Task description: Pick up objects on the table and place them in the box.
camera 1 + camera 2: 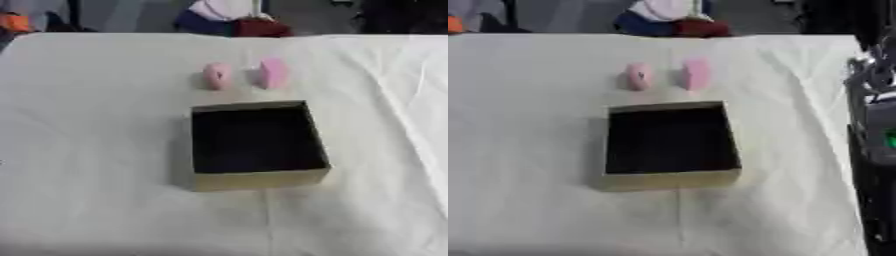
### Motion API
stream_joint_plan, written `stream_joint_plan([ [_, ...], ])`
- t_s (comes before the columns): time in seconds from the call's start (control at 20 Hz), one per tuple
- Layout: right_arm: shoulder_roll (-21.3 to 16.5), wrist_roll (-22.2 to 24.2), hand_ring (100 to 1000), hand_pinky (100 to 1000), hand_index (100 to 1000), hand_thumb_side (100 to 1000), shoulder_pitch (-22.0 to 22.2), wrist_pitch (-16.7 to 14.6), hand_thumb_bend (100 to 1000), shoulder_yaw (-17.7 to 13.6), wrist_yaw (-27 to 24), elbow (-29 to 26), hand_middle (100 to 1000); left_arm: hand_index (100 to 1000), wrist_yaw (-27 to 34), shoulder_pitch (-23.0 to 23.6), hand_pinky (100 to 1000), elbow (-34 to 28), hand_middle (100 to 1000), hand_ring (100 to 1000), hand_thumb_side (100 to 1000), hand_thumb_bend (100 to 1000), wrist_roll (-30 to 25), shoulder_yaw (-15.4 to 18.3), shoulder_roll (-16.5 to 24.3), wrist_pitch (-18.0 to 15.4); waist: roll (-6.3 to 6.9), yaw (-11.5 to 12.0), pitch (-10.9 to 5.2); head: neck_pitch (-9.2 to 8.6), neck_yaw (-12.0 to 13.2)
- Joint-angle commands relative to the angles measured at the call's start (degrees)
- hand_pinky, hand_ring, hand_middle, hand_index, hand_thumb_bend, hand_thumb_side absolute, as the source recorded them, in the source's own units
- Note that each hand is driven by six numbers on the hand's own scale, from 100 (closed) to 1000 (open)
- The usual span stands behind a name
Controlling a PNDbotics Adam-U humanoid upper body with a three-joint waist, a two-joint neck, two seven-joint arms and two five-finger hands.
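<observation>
Left eye view: open box [255, 143] at desk [87, 150] centre, interior dark, apparently empty. At 12 o'clock, just beyond its far wall, two pink objects [218, 76] [274, 73] side by side, apart, untouched. No hands visible; fingers open. Probably staged close for short transfers.

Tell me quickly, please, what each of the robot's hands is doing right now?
Left hand: not in view in either eye view.
Right hand: partly in view, raised at the right edge, holding nothing visible.
</observation>
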Motion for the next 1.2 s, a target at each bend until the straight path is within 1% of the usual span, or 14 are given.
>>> stream_joint_plan([
  [0.05,-0.5,0.2,747,901,763,1000,-0.9,-0.1,100,-0.2,-0.2,-0.3,591,772,-0.1,-0.6,542,-0.8,698,631,741,100,-0.3,0.2,0.6,-0.1,0.16,0.1,-0.80,-0.52,-0.6],
  [0.45,-0.9,0.5,753,899,763,1000,-1.6,-0.1,100,0.1,0.2,0.3,595,772,0.0,-0.8,541,-0.8,698,631,742,100,-0.4,0.1,0.8,-0.2,0.15,0.2,-0.80,-0.56,-0.7],
  [0.6,-1.8,1.0,755,893,762,1000,-3.4,-0.2,100,0.6,1.3,1.6,597,771,0.0,-0.7,541,-0.8,698,630,744,100,-0.5,0.0,0.8,-0.1,0.10,0.2,-0.74,-0.49,-0.6],
  [0.75,-3.3,1.5,759,886,761,1000,-6.5,-0.5,100,1.3,3.2,4.7,600,771,0.0,-0.7,541,-0.8,698,629,744,100,-0.7,-0.1,0.9,-0.1,0.03,0.2,-0.65,-0.22,-0.6],
  [0.85,-4.9,2.1,761,882,760,1000,-9.8,-0.3,100,1.9,4.9,9.1,601,771,0.0,-0.6,541,-0.8,699,629,744,100,-0.8,-0.1,1.0,-0.1,-0.02,0.4,-0.56,-0.08,-0.5],
  [1.0,-6.8,2.8,765,879,760,1000,-14.8,-0.7,100,2.9,8.1,17.2,604,771,-0.1,-0.5,540,-0.8,699,628,745,100,-0.9,-0.2,1.1,-0.1,-0.05,0.4,-0.44,0.07,-0.5],
  [1.2,-8.1,4.0,772,873,760,1000,-21.6,-2.1,100,4.3,12.7,28.8,611,770,-0.1,-0.5,540,-0.8,699,628,745,100,-1.0,-0.3,1.3,0.0,0.01,0.3,-0.33,0.22,-0.3],
])
